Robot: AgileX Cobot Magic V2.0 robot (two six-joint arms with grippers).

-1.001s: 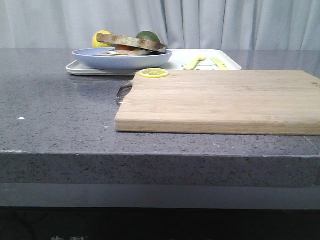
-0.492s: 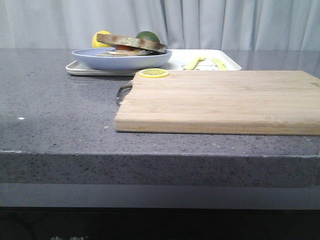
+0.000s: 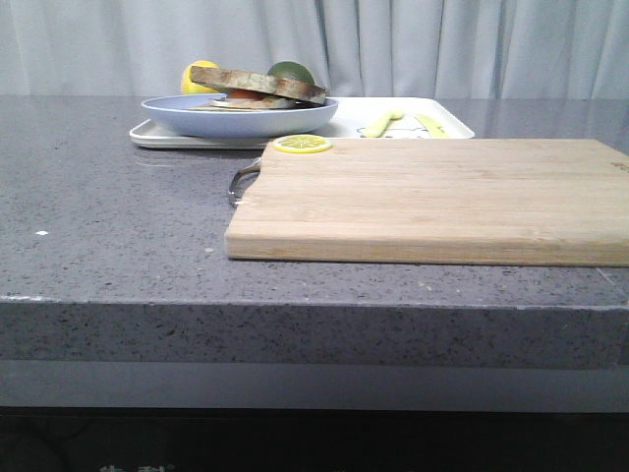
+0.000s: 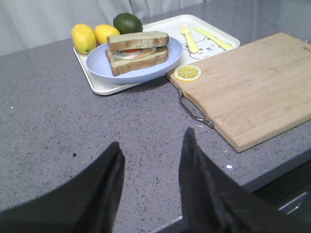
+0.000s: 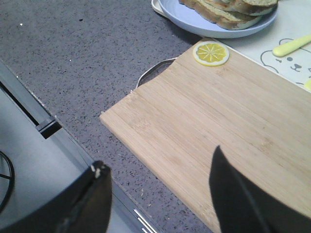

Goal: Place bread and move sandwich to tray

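Note:
The sandwich [image 3: 257, 85] of brown-crusted slices lies on the round pale-blue plate [image 3: 236, 116], which stands on the white tray [image 3: 393, 128] at the back. Its top slice of bread [image 4: 137, 39] covers the filling; white and orange show between the slices in the left wrist view. The plate [image 4: 141, 70] and tray [image 4: 104, 87] show there too, and the plate's edge [image 5: 204, 24] in the right wrist view. My left gripper [image 4: 153, 148] is open and empty over the grey counter near its front edge. My right gripper [image 5: 158, 162] is open and empty over the cutting board's front corner.
A wooden cutting board [image 3: 432, 202] with a metal handle [image 3: 241, 182] fills the right of the counter; a lemon slice [image 3: 302, 144] lies on its back corner. Two lemons [image 4: 92, 36] and a green fruit [image 4: 128, 22] sit behind the plate. A yellow fork [image 4: 188, 39] and knife [image 4: 214, 38] lie on the tray.

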